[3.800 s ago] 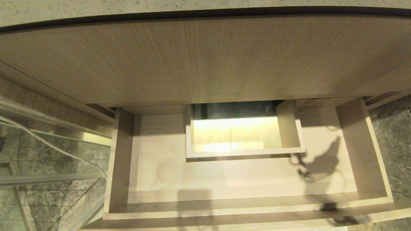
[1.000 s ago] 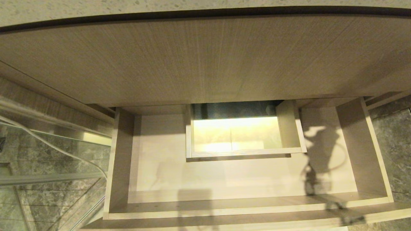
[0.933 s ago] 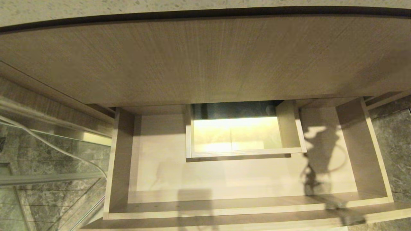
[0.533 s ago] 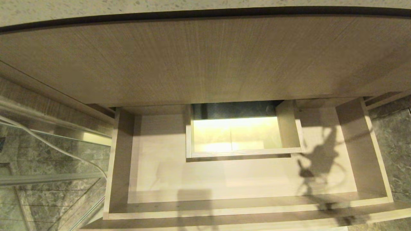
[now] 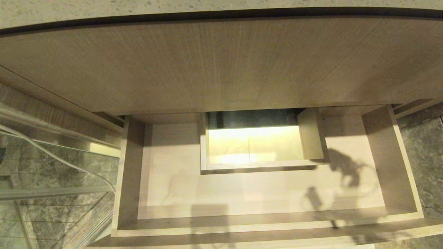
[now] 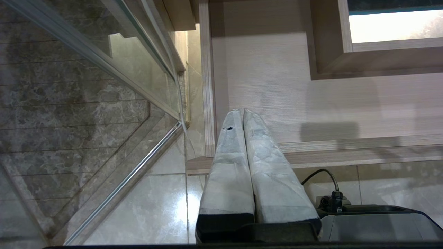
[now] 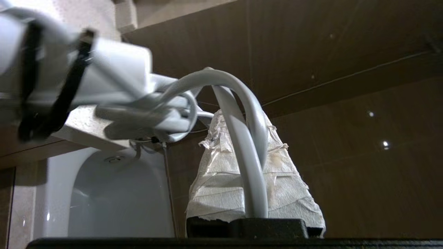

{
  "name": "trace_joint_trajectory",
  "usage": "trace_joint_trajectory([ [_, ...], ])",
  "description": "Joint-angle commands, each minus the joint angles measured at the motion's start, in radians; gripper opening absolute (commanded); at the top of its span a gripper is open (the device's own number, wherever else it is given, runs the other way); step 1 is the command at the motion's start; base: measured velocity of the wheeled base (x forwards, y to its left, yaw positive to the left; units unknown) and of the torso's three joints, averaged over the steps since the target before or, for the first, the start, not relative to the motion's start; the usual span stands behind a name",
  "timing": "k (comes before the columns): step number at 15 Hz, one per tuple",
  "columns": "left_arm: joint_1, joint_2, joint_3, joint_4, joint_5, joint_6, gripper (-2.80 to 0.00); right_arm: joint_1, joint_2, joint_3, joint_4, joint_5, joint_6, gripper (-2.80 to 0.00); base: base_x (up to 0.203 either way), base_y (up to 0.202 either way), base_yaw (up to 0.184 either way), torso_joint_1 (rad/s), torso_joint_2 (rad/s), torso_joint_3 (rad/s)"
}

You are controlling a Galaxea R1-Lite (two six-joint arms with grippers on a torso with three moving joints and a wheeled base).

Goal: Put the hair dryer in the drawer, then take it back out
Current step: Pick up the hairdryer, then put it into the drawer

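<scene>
Because the right gripper [image 7: 238,117] had its taped fingers clamped on the thick white cord [image 7: 245,166], the hair dryer [image 7: 79,76] hung off to one side of the fingers rather than sitting between them; the cord loop arched over the tips. The right wrist view showed it up by a pale basin [image 7: 104,193] and a dark wall, so it was not yet in the drawer [image 5: 131,166]. The drawer stood pulled out and bare, only a shadow [image 5: 346,169] on its floor near the boxed cutout [image 5: 311,138]. The left gripper [image 6: 243,111] hung parked, fingers pressed together and holding nothing, just outside the drawer's corner.
</scene>
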Motion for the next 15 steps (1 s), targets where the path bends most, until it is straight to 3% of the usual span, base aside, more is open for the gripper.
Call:
trace_joint_trajectory([
  [1, 0.000, 0.000, 0.000, 0.000, 0.000, 0.000, -2.80, 0.000, -0.126, 0.007, 0.022, -0.002, -0.005, -2.80, 0.000, 0.000, 0.000, 0.000, 0.00, 0.000],
  [9, 0.000, 0.000, 0.000, 0.000, 0.000, 0.000, -2.80, -0.016, -0.238, -0.046, 0.506, -0.007, -0.002, -2.80, 0.000, 0.000, 0.000, 0.000, 0.00, 0.000],
  [15, 0.000, 0.000, 0.000, 0.000, 0.000, 0.000, -2.80, -0.023, -0.280, 0.017, 0.902, -0.003, 0.026, -2.80, 0.000, 0.000, 0.000, 0.000, 0.00, 0.000],
])
